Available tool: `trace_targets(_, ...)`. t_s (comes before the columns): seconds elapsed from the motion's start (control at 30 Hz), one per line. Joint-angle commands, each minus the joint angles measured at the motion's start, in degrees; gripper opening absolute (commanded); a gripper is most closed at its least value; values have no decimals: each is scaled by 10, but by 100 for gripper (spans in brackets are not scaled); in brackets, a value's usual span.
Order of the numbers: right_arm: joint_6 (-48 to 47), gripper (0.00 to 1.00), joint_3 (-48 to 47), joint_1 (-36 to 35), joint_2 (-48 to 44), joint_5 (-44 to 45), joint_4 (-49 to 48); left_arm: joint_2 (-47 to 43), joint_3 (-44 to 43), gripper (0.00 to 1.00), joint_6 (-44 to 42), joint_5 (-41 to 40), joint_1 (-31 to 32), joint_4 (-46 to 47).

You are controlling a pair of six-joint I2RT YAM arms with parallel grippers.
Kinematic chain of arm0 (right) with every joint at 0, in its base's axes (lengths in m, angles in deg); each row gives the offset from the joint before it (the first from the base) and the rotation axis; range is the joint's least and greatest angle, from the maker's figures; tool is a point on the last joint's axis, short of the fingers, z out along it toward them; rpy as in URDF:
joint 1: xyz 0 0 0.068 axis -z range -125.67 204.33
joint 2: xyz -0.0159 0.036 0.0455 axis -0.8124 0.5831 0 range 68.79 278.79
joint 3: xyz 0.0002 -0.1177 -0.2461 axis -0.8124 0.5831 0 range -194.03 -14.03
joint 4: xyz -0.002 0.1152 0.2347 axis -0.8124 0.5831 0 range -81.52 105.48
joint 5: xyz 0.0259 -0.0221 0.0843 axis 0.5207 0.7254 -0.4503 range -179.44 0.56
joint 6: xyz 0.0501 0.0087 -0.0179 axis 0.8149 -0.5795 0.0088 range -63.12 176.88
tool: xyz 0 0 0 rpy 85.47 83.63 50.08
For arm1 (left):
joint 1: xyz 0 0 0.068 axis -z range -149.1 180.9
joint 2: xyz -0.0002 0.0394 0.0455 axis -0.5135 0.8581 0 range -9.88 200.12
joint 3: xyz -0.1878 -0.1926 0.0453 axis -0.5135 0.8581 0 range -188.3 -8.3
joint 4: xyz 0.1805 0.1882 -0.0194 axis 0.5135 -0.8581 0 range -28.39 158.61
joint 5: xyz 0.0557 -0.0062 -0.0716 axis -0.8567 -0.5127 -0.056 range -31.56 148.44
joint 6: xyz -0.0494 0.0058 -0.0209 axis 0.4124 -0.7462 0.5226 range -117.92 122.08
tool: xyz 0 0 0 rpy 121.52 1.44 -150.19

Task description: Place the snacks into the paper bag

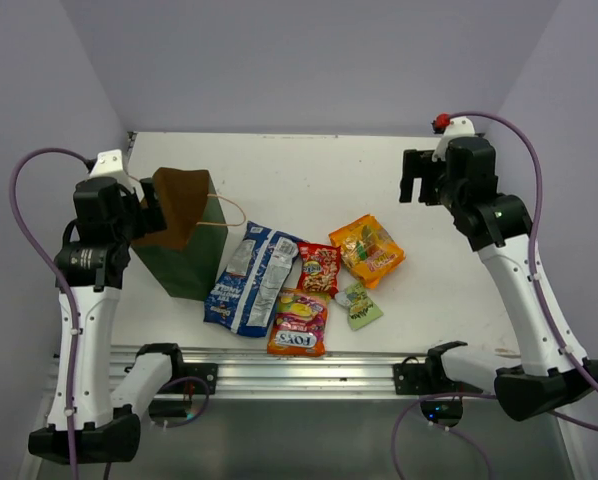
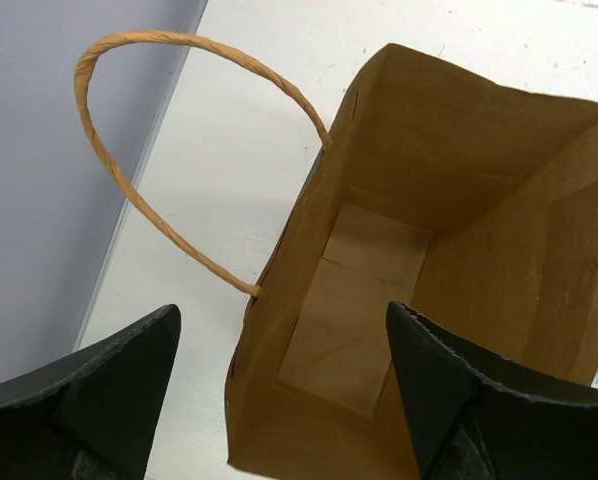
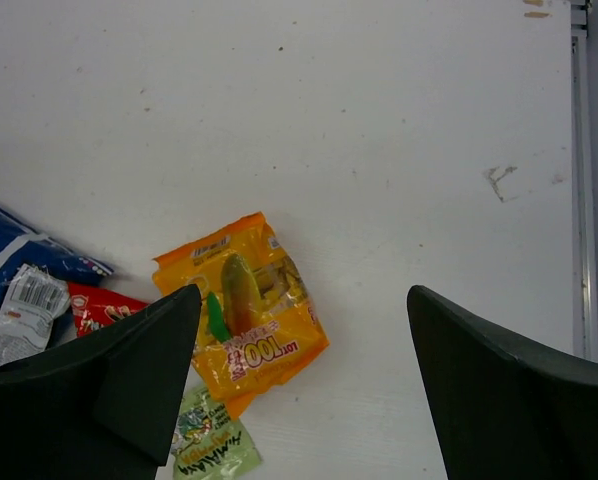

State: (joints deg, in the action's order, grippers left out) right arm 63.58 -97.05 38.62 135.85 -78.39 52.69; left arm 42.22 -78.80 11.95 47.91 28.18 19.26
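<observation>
Left gripper [image 1: 147, 216] hangs open over the brown mouth of the upright dark-green paper bag [image 1: 186, 265], right gripper [image 1: 415, 180] open at the table's [image 1: 309, 170] one o'clock, five glossy snacks [image 1: 317, 268] at the bag's three o'clock.

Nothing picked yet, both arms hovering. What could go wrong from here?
1. The upright dark green paper bag stands unsupported; the open left gripper above its mouth could tip it or snag the tan loop handle.
2. The glossy orange packet nearest the open right gripper borders the small light-green packet, so a pinch might drag both.
3. The long blue-and-white packet lies flat, hard to pinch.
</observation>
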Motion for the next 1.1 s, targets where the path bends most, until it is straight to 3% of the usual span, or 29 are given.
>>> trace_targets(0.0,3,88,-16,-3,-4,-25,5,5,23,82,-14,12,-19,72)
trace_targets(0.17,0,86,-9,-6,3,-31,7,20,42,51,-13,22,-33,107)
trace_targets(0.3,3,84,-6,-10,12,-45,6,25,50,46,-17,16,-39,112)
trace_targets(0.37,9,78,0,-15,20,-74,0,27,53,38,-18,14,-40,115)
trace_targets(0.47,17,77,21,-34,34,-133,-27,32,62,33,-17,13,-39,115)
trace_targets(0.67,71,78,51,-118,131,-201,-121,24,81,0,-6,23,-39,115)
trace_targets(1.07,119,80,3,-205,393,-283,-240,-2,117,0,31,70,-39,103)
